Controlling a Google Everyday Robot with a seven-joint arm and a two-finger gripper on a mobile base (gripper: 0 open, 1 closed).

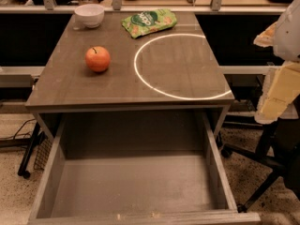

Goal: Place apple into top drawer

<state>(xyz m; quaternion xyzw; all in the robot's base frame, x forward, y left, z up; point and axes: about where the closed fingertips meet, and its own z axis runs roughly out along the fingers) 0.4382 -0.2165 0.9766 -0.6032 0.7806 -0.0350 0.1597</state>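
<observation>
The apple (98, 59) is small, round and orange-red with a short dark stem. It stands on the left part of the grey-brown tabletop (187, 83). The top drawer (136, 182) is pulled out below the table's front edge; it is wide and shallow and nothing lies in it. My gripper (277, 95) is at the far right edge of the view, beside the table's right side and above the floor. It is far to the right of the apple and touches nothing.
A white bowl (89, 15) stands at the table's back left corner. A green snack bag (149, 22) lies at the back middle. A bright ring of light (180, 64) falls on the tabletop's right half. A black chair base (262, 172) stands right of the drawer.
</observation>
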